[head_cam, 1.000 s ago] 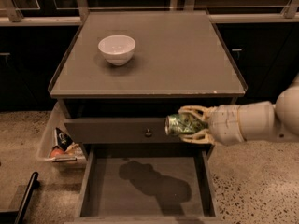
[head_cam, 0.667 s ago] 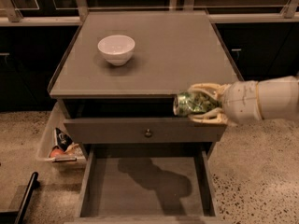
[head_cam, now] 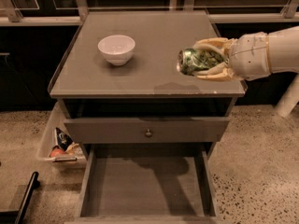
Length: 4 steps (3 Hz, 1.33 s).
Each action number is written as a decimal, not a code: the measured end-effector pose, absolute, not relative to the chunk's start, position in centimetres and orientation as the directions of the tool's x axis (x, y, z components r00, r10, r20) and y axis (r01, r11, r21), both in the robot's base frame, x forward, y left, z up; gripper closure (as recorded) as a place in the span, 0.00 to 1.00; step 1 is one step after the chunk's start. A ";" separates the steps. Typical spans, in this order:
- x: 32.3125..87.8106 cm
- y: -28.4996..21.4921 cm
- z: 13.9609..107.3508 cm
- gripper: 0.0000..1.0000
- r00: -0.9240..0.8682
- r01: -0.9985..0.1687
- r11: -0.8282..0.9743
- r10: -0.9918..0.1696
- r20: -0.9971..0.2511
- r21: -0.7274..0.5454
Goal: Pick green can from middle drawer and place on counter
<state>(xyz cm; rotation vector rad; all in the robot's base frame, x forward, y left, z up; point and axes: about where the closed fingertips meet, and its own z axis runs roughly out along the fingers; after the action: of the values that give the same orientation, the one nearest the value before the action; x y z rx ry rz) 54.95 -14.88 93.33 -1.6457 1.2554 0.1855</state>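
gripper (head_cam: 196, 59) clamped on the green can (head_cam: 202, 61), can on its side above the counter (head_cam: 159, 45) near the right front corner, white bowl (head_cam: 116, 49) back left, middle drawer (head_cam: 145, 185) open below

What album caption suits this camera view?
The gripper holds a green can above the counter, with the middle drawer open below.

At the frame's right, the hand (head_cam: 205, 59) clasped the green can (head_cam: 191, 62) on its side over the bench (head_cam: 154, 76). A white bowl (head_cam: 116, 49) sat on the bench at upper left; the middle drawer (head_cam: 145, 188) stood open below.
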 end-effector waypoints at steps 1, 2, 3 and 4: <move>58.3 -14.2 93.1 1.00 0.458 -0.799 0.053 -0.592 -0.663 -0.599; 62.9 -13.2 93.6 1.00 0.461 -0.803 0.088 -0.535 -0.708 -0.589; 65.4 -12.6 92.6 1.00 0.418 -0.838 0.113 -0.498 -0.760 -0.534; 66.5 -13.5 89.9 1.00 0.299 -0.885 0.157 -0.528 -0.795 -0.438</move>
<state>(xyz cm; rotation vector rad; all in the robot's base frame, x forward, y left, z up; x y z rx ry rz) 66.47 -13.51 89.90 -1.5060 1.3618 0.4231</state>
